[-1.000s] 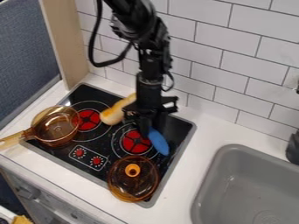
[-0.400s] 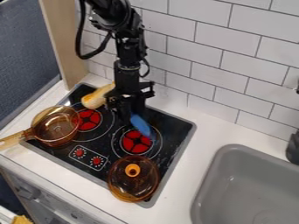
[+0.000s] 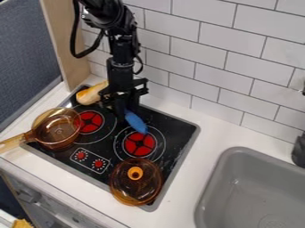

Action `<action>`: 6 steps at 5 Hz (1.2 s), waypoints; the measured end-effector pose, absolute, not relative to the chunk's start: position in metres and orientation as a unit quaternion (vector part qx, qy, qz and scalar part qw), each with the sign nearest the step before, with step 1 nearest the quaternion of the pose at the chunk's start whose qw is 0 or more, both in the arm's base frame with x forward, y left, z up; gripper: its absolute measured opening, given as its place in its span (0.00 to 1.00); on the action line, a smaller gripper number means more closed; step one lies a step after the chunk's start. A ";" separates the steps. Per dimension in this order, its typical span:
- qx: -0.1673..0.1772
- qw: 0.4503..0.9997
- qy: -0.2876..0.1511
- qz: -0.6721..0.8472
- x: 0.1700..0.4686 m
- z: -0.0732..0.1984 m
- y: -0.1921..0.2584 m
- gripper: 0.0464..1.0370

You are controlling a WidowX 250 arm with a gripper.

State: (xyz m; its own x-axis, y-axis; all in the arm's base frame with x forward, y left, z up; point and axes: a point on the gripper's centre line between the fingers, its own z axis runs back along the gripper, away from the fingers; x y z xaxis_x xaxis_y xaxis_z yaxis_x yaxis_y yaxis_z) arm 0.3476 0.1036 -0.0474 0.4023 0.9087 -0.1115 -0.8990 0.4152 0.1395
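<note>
- Blue utensil aside, the near part of the stove carries an amber lid, knob up, on the right. The stove sits in a white bench.
- Farther left is 1 amber pan, partly over the stove's edge, its handle pointing left and near. As far as I can judge, neither piece of cookware has a part in the handling so far.
- Mid-stove, 2 red burners show. The blue utensil slants from under the claw, its near end by the far edge of the right burner.
- Farther still, the claw seems closed around the blue utensil, its grip partly hidden in dark shapes. The grasp looks done; wiping the stove with the utensil is still going on.
- At the far left corner of the stove lies a tan oblong piece, just beside the claw. I cannot tell whether they touch.
- Against 0.4 s ago, the claw and blue utensil have shifted left and a little far, so the utensil's end reaches less far over the right burner. The tan oblong piece has moved left too; the pan and lid are where they were.
</note>
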 end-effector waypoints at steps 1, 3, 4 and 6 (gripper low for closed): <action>0.027 0.841 0.090 0.533 0.337 -0.049 0.098 0.32; 0.036 0.871 0.065 0.485 0.319 -0.043 0.068 0.32; 0.056 0.883 0.054 0.463 0.312 -0.045 0.059 0.32; 0.094 0.892 0.023 0.441 0.311 -0.051 0.058 0.39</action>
